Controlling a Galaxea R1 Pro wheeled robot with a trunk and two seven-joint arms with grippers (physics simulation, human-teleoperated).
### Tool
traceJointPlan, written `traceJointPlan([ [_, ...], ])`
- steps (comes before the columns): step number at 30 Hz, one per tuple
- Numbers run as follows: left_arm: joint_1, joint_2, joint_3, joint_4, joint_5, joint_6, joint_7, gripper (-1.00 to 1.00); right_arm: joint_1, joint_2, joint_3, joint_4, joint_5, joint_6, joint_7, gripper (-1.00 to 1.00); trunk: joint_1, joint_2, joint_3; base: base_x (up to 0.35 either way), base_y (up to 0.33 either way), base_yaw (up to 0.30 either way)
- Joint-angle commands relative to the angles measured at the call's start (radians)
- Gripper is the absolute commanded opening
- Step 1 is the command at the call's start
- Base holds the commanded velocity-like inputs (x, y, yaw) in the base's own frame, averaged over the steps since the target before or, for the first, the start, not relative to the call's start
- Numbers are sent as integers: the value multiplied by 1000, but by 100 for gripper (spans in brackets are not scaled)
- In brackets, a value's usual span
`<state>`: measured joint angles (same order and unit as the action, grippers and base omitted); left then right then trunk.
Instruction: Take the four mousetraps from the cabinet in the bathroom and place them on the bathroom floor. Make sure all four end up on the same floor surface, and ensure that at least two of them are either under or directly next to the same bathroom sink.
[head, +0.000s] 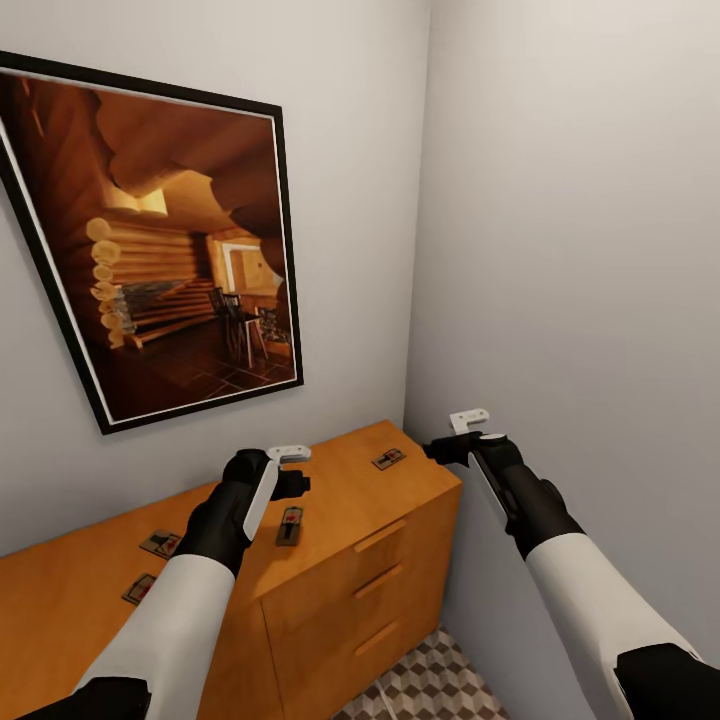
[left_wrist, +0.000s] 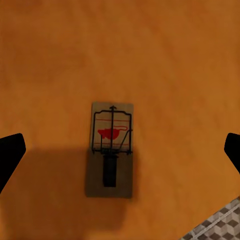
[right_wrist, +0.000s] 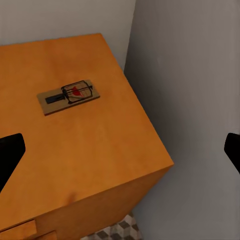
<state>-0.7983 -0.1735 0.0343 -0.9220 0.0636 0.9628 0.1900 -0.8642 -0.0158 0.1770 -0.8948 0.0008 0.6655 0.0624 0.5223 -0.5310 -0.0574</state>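
Nearest, the two arms reach forward over the cabinet (head: 330, 560). The left gripper (head: 292, 484) hangs above the cabinet top with its fingers spread wide and nothing between them — in its wrist view the dark fingertips (left_wrist: 10, 152) stand far apart on either side of a mousetrap (left_wrist: 111, 149) lying flat on the wood directly below. The right gripper (head: 440, 450) hovers off the cabinet's right end, close to the side wall (head: 580, 250), also wide open and empty; its camera looks down on another trap (right_wrist: 68, 96) near the far corner of the top.

Two more traps (head: 160, 543) (head: 139, 588) lie farther left on the top. A strip of cube-patterned floor (head: 430, 685) shows at the cabinet's foot. Behind, a black-framed picture (head: 160, 250) of a log interior hangs on the back wall.
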Motion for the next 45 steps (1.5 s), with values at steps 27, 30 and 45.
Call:
traceJointPlan([
  [27,-1,14,2,0,5,2,7,100,-1,-1,3,-1,1,5,2,100,81,-149,-68,0,0,0],
  [30,-1,14,1,0,5,3,7,100,-1,-1,2,-1,1,5,2,100,81,-149,-68,0,0,0],
  [45,-1,14,1,0,6,2,6,100,-1,-1,2,-1,1,5,2,100,119,-219,-99,0,0,0],
])
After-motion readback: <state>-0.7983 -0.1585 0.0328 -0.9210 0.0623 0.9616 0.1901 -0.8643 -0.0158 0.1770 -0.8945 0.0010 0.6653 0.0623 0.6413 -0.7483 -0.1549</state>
